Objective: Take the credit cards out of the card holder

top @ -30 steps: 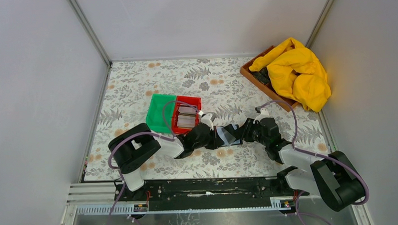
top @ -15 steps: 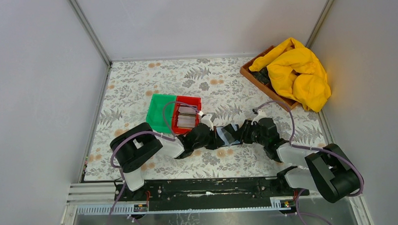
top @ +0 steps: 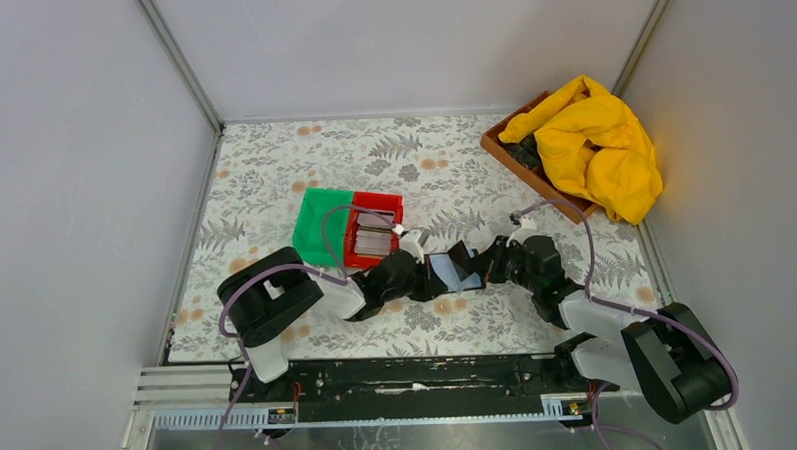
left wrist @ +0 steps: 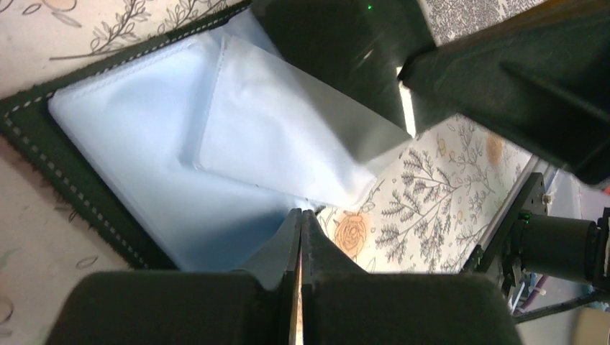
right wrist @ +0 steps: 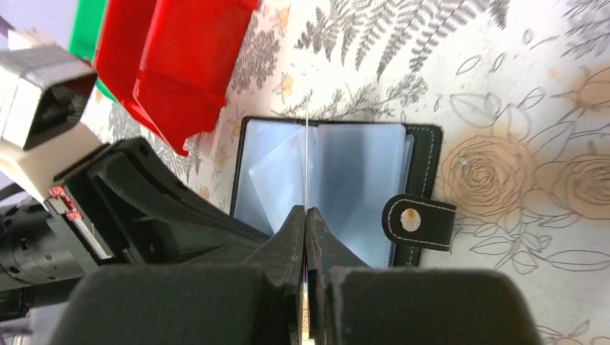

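Note:
The black card holder (top: pixel 446 274) lies open on the floral mat between my two grippers, its bluish sleeves up; it also shows in the left wrist view (left wrist: pixel 108 158) and the right wrist view (right wrist: pixel 360 169). My left gripper (top: pixel 422 275) (left wrist: pixel 301 213) is shut on the near edge of a sleeve. My right gripper (top: pixel 484 265) (right wrist: pixel 306 210) is shut on a thin credit card (right wrist: pixel 306 144) seen edge-on, standing over the holder. In the left wrist view that card (left wrist: pixel 338 65) looks dark grey, with one end still at a sleeve.
A red bin (top: pixel 373 231) holding several cards stands just behind the left gripper, with a green bin (top: pixel 317 226) joined on its left. A brown tray (top: pixel 512 156) with a yellow cloth (top: pixel 597 143) sits at the back right. The holder's snap strap (right wrist: pixel 417 223) sticks out to the right.
The holder's sleeves still lie flat between the grippers. The right gripper has drawn back slightly to the right with the card. The left gripper has stayed in place.

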Robot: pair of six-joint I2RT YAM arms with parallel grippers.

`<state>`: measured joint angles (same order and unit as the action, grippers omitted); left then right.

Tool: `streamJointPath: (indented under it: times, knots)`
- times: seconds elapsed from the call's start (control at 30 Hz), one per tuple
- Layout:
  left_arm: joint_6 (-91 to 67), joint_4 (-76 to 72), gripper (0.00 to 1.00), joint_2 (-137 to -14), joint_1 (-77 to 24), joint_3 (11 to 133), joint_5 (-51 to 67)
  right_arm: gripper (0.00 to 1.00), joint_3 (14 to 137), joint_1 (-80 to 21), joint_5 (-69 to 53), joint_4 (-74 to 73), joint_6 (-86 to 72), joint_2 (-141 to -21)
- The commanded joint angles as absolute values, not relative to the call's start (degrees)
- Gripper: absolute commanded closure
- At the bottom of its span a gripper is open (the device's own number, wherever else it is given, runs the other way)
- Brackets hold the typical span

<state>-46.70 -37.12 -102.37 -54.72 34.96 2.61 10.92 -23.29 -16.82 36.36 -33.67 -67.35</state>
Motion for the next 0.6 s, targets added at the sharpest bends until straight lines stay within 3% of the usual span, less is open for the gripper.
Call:
streamJointPath:
  times: [0.0,0.33,0.57]
  knots:
    - [-45.5,-39.92,1.0,-98.34,-54.51,31.32,2.79,1.0,9.82,-22.81,-10.73,36.25,-31.63,-61.56]
    - [-40.71,-33.01,0.74,-86.07,-54.65,31.26,4.02,1.0,6.1,-22.84,-4.18,29.21,-31.45,-40.09]
    - [-37.81,-26.44,0.51,-72.03,-54.67,30.83,6.26,1.0,15.82,-22.85,-12.67,10.38,-26.26,-30.31]
